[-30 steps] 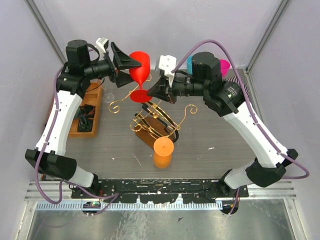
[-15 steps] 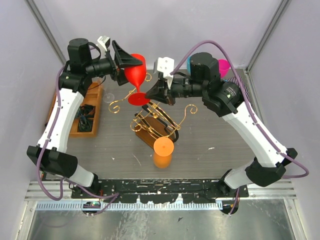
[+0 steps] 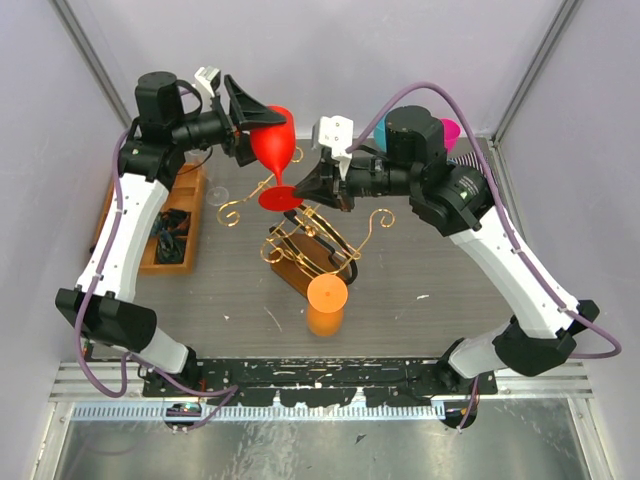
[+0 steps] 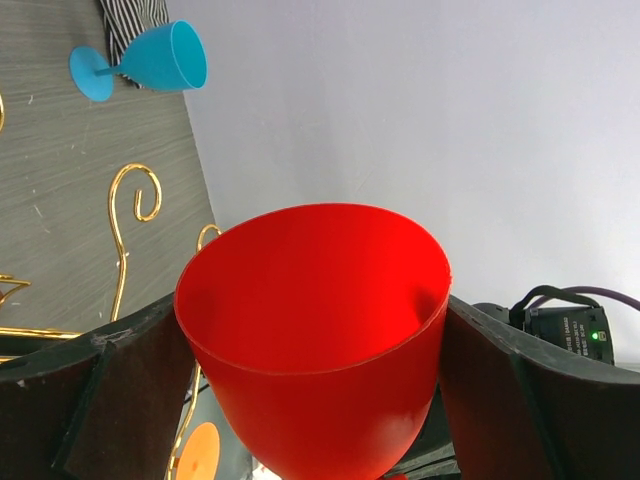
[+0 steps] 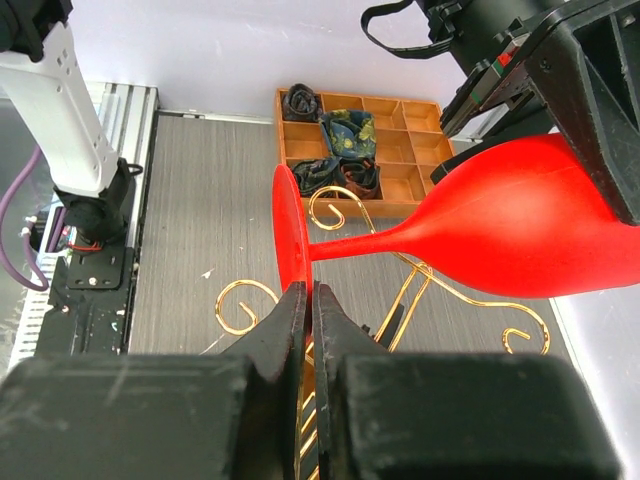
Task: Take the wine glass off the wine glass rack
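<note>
The red wine glass [image 3: 274, 146] is held in the air above the far end of the gold wire wine glass rack [image 3: 312, 240], tilted, its foot [image 3: 278, 197] toward the rack. My left gripper [image 3: 262, 124] is open around its bowl [image 4: 310, 290], with a finger [image 4: 120, 390] on each side. My right gripper [image 3: 306, 186] is shut on the rim of the foot [image 5: 288, 230], jaws nearly together [image 5: 312, 300]. An orange glass [image 3: 326, 296] hangs at the rack's near end, over the dark wooden base [image 3: 297, 277].
An orange compartment tray [image 3: 182, 232] with dark cloths sits at the left. A blue glass [image 4: 150, 62] and a pink glass [image 3: 451, 130] stand at the back right behind my right arm. Gold scroll arms [image 5: 240, 300] spread out under the red glass.
The red glass has shifted slightly, its bowl a little left and down and its foot a little down. The right gripper stays shut on it, the left open around it.
</note>
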